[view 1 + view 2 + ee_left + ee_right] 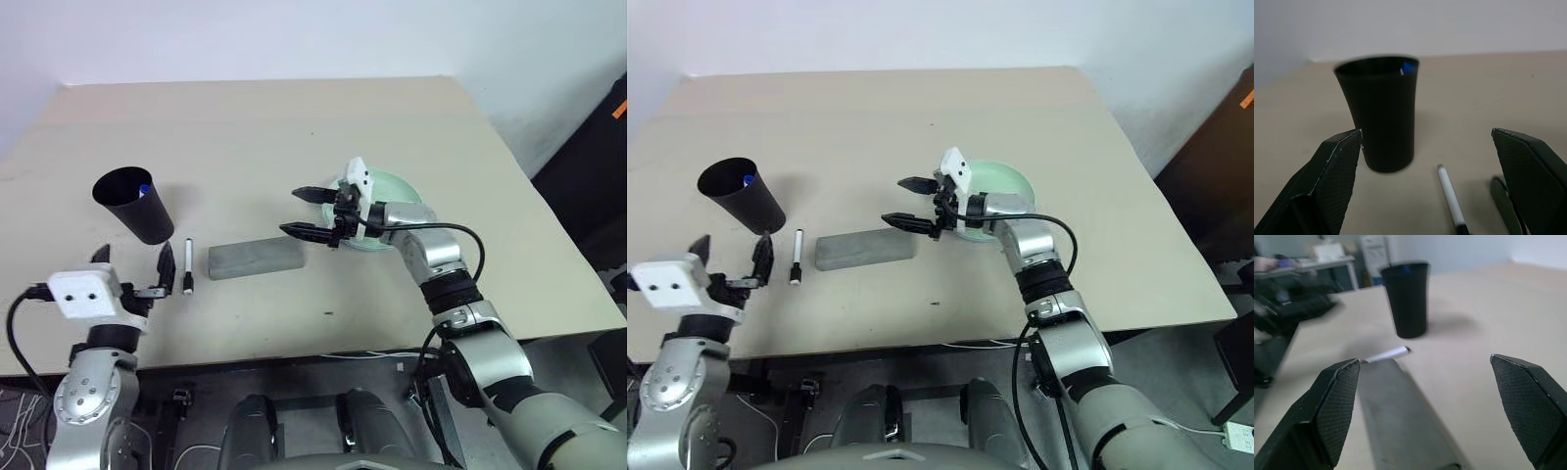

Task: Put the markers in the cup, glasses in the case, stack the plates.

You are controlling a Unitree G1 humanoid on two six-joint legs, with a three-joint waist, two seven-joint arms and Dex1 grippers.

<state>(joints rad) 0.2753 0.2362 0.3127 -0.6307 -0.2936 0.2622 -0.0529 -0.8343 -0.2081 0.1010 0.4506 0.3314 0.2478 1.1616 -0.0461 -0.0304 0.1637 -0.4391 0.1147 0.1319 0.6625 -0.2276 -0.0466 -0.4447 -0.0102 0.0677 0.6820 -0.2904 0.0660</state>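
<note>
The thin black-capped marker (188,265) lies flat on the surface near its front-left corner, just in front of the black cup (132,204), which already holds the blue-capped marker (144,189) upright. The left pincer (132,269), released and spread wide, sits low beside the loose marker, apparently lining up to take it. The closed grey case (255,258) rests toward the front edge's middle. The right pincer (312,213), also released and empty, hovers above the case. Behind it, toward the right edge, sits the mint green plate (400,188).

Between the left gripper's (1442,183) spread fingers stands the black cup (1381,113), blue cap inside; a thin white marker (1450,198) lies beside it.
</note>
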